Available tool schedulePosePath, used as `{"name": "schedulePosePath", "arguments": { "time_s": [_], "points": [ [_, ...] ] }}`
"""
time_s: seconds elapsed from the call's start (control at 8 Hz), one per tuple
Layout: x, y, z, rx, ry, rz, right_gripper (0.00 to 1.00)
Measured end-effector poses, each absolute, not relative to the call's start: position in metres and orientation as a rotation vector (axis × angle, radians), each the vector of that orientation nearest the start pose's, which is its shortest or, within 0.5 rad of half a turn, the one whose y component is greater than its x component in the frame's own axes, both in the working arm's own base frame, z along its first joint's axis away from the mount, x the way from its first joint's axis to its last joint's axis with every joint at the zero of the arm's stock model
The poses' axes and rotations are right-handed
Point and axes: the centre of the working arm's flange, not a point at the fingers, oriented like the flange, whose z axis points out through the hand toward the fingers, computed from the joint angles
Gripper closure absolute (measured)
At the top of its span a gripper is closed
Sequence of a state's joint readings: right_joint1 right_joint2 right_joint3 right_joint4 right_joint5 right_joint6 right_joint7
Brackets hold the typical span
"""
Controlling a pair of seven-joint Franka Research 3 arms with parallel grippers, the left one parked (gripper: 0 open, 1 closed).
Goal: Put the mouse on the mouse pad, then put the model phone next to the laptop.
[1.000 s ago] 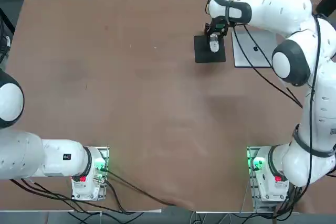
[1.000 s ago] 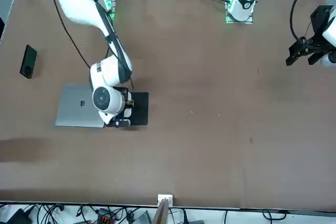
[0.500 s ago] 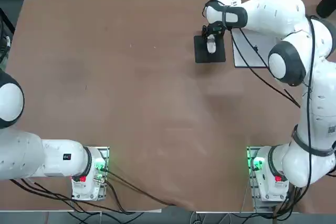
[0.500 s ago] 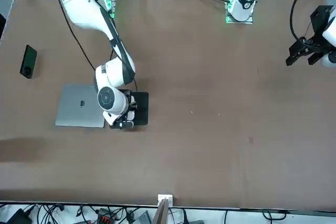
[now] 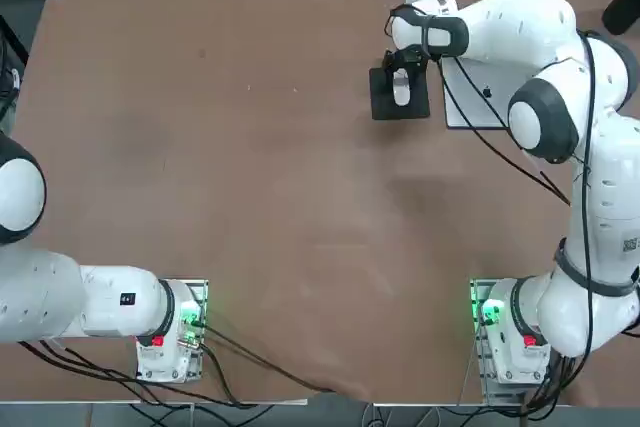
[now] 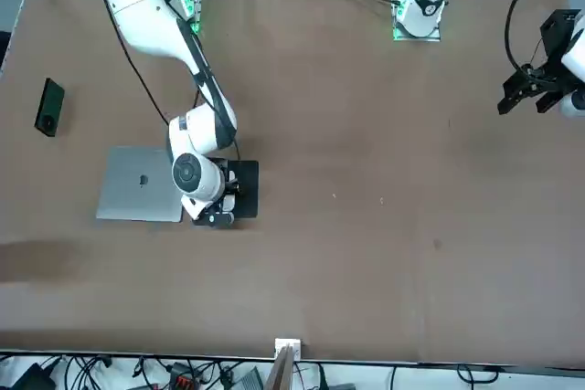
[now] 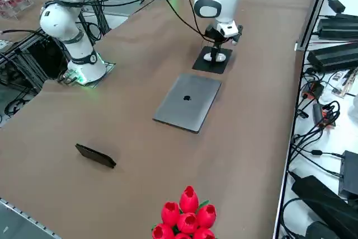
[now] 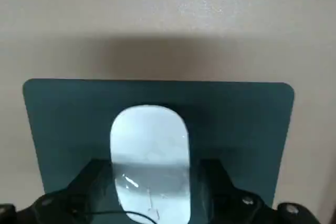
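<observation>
Mouse [image 8: 149,150]: white oval, lying on black pad [image 8: 252,124], farther left over it than a second ago. Right gripper [image 8: 154,167] now stands open around mouse, gap each side, nothing held. First half of task looks done; lifting clear of mouse should come next, then phone. Right of pad, just beside: silver laptop [image 7: 187,99]. Farther right, nearer robot: dark phone [image 7: 95,156], well apart from laptop. Count: one mouse, one pad, one laptop, one phone.

a robotics lab: robot arms [image 5: 545,27] bolted beside cable bundles [image 5: 540,397].
</observation>
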State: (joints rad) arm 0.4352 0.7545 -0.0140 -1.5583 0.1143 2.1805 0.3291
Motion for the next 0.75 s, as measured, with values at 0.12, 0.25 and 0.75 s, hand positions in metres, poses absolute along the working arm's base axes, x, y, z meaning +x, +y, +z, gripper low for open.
{"name": "schedulePosePath", "arguments": {
  "time_s": [0.12,0.25,0.75],
  "points": [
    [0.627,0.286,0.191,-3.107,-0.031,0.236,0.0],
    [0.628,0.285,0.193,-3.106,-0.027,0.228,0.0],
    [0.645,0.262,0.296,-3.088,0.055,0.184,0.0]
  ]
}}
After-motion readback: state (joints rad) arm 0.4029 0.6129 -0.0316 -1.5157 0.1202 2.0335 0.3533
